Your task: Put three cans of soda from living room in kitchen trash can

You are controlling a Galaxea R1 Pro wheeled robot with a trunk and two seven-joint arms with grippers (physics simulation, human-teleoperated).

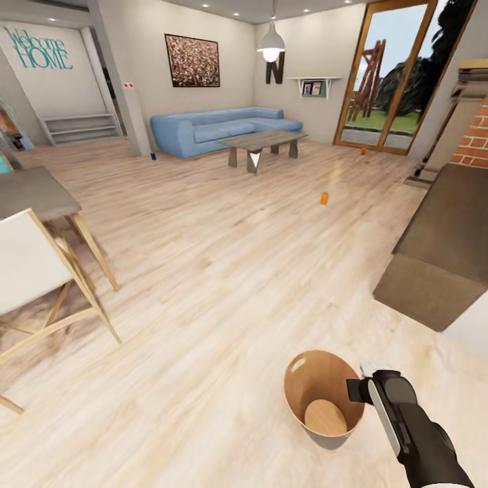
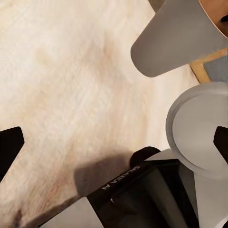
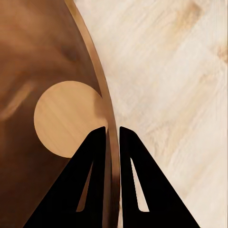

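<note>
R gripper (image 3: 112, 137), lower centre of wrist view: fingers nearly closed, pinching the bin (image 3: 52, 57) rim, one finger inside, one outside. Head view, lower right: same gripper (image 1: 358, 388) at the bin's (image 1: 298, 379) right rim; bin held up off wood floor (image 1: 203, 285), nothing seen inside, pale round base visible.

L gripper (image 2: 114, 142): black fingertips at far left and right edges of wrist view, spread wide, holding nothing. Grey bin wall (image 2: 175, 42) in upper right of that view.

Cans: one orange can (image 1: 324, 198) on floor, centre-right, well apart from bin; second orange can (image 1: 363, 151) near glass door, upper right; small blue can (image 1: 153, 156) on floor by sofa's (image 1: 210, 129) left end. All upright, as far as could be told.

Writing: "Welcome HOME" (image 1: 38, 49) in teal, upper-left wall. Partial lettering on robot body in L wrist view, not legible.
</note>
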